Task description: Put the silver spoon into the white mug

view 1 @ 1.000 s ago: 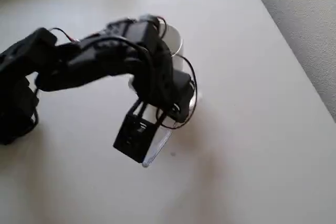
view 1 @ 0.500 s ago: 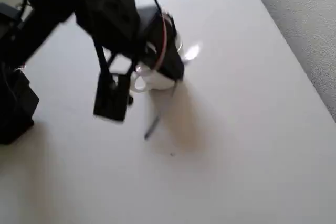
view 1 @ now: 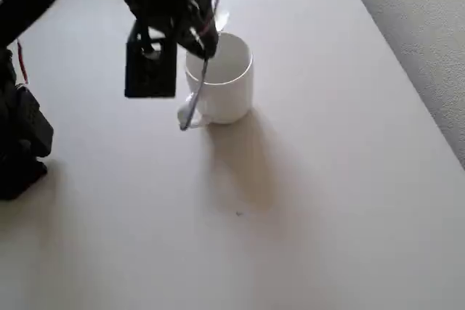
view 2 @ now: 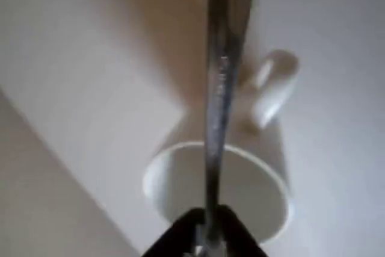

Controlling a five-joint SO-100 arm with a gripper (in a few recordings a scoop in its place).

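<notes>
The white mug [view 1: 231, 98] stands upright on the pale table, its looped handle toward the lower left in the overhead view. My gripper [view 1: 205, 50] hangs over the mug's left rim, shut on the silver spoon [view 1: 194, 97]. The spoon's slim shaft slants down and left from the jaws, and its free end lies over the mug's handle in that view. In the wrist view the dark fingers [view 2: 180, 236] clamp the spoon [view 2: 216, 88] at the bottom edge. The shaft runs straight up the picture across the mug's open mouth [view 2: 252, 191]. The mug's inside looks empty.
The arm's black base [view 1: 22, 143] stands at the left edge. The table's right edge runs diagonally beside grey carpet [view 1: 425, 27]. Bare tabletop [view 1: 290, 237] lies below and to the right of the mug.
The arm has swung up and back toward the picture's top. The spoon has been lifted higher and still hangs in the gripper above the mug.
</notes>
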